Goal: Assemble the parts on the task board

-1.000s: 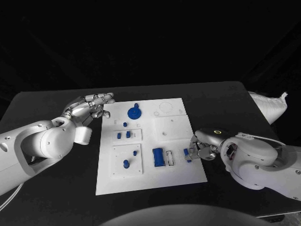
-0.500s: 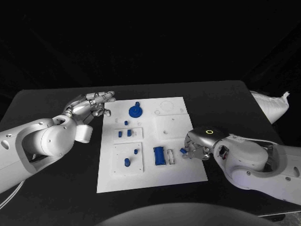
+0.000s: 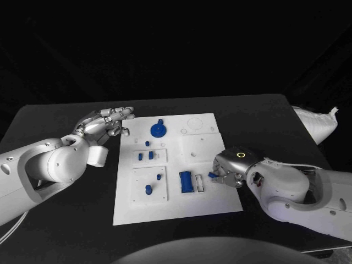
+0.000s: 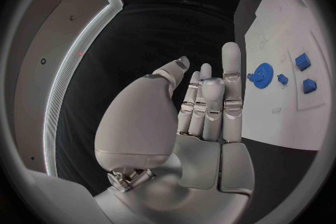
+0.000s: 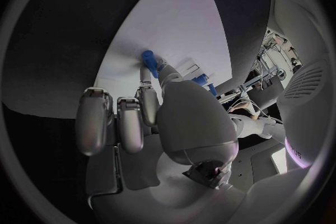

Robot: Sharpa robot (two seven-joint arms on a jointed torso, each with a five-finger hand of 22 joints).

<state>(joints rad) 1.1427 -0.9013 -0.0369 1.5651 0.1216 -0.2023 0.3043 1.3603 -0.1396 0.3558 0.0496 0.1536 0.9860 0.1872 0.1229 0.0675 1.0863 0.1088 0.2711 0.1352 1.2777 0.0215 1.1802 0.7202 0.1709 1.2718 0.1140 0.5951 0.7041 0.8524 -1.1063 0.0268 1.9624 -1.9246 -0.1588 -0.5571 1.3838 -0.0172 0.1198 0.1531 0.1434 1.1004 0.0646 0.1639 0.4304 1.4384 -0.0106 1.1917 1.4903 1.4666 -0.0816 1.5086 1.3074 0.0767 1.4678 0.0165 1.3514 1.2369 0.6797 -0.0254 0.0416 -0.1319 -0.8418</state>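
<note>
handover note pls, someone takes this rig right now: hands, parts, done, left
Right robot hand: pinches a small blue part over the near right of the task board, beside the blue block.
Left robot hand: holds nothing, fingers apart, at the board's far left edge.
Parts: blue gear at the far end; small blue pieces on the left panels.
Done: cannot tell which parts are fully seated.
Left: probably seat the pinched part, then check the rest.
</note>
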